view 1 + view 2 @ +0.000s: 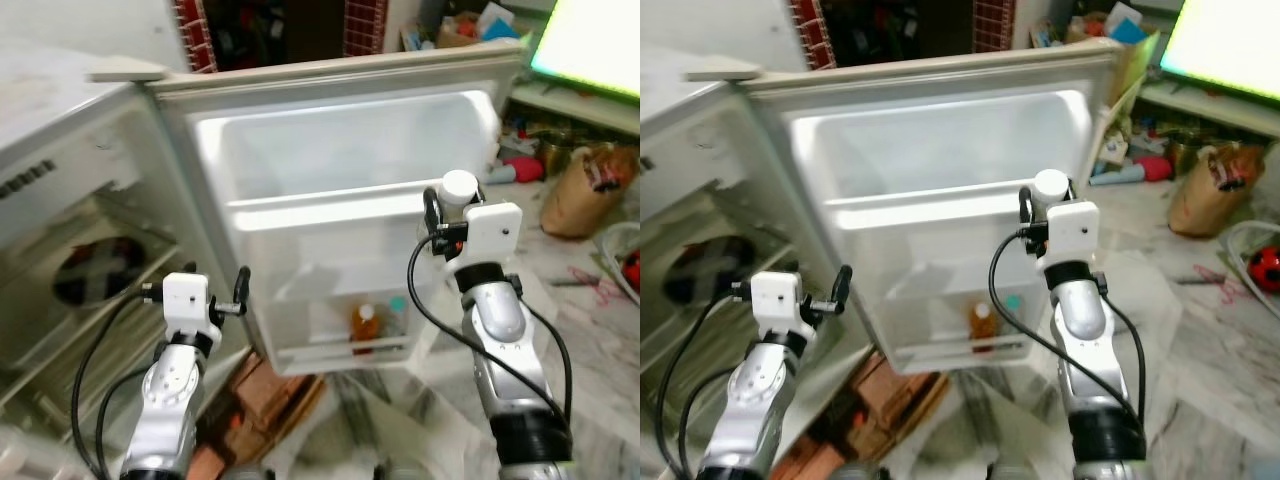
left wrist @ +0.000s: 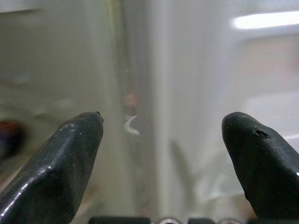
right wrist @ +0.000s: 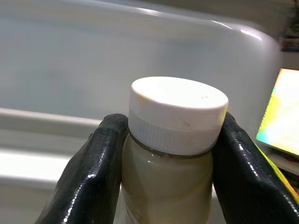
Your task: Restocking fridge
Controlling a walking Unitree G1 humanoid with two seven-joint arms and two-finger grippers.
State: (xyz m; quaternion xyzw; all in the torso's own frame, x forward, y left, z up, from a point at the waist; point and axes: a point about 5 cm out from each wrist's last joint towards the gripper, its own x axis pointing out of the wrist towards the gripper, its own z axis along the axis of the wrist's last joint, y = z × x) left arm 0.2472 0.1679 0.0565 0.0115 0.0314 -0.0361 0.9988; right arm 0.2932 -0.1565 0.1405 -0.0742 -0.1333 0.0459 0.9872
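Note:
The white fridge door [image 1: 340, 130] stands open toward me, its upper shelf bare. In the lower door shelf stands an orange bottle [image 1: 364, 324] with a teal-capped item [image 1: 397, 306] beside it. My right gripper [image 3: 169, 140] is shut on a bottle of pale liquid with a white cap [image 3: 177, 114]; the cap [image 1: 459, 186] shows just in front of the door's middle shelf. My left gripper [image 2: 163, 140] is open, held near the door's hinge edge, with one finger [image 1: 241, 285] pointing up beside the door.
The fridge body [image 1: 70, 260] with wire shelves lies to the left. A brown bag [image 1: 585, 190], clutter and a bright screen [image 1: 590, 45] sit at the right. Reddish bricks [image 1: 265, 395] lie on the marble floor below the door.

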